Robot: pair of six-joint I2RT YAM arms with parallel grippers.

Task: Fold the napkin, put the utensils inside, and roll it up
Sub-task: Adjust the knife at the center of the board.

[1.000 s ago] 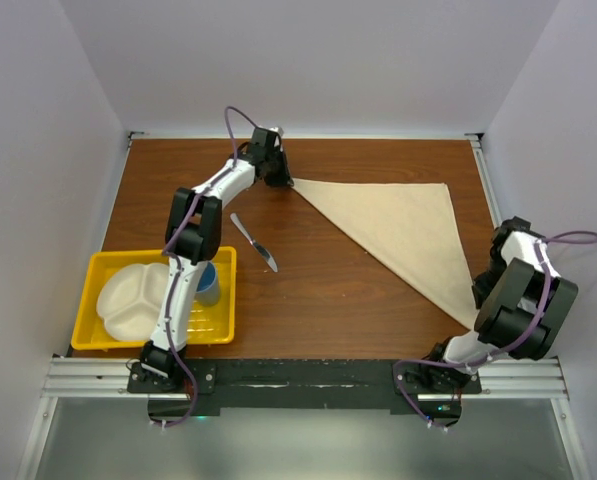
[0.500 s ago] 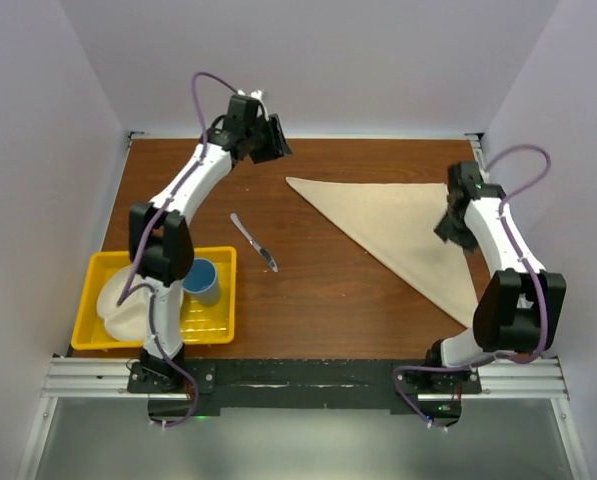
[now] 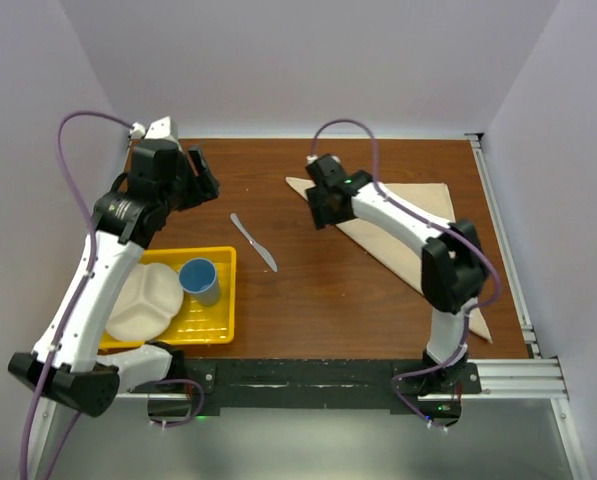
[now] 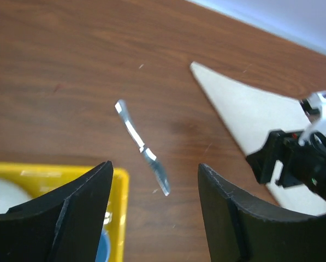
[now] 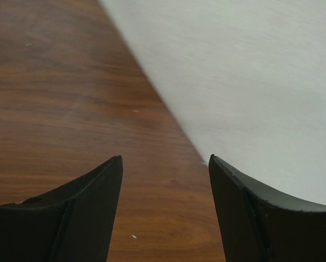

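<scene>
On the table point(image 3: 308, 310) the napkin point(image 3: 418, 198) lies as a folded triangle, far right, the right tool point(image 5: 165, 161) wide and empty over its edge — pinching one layer could drag the fold open — while the left tool point(image 4: 154, 165), likewise wide and empty, hangs above the flat knife point(image 3: 253, 242), which could skid.
</scene>
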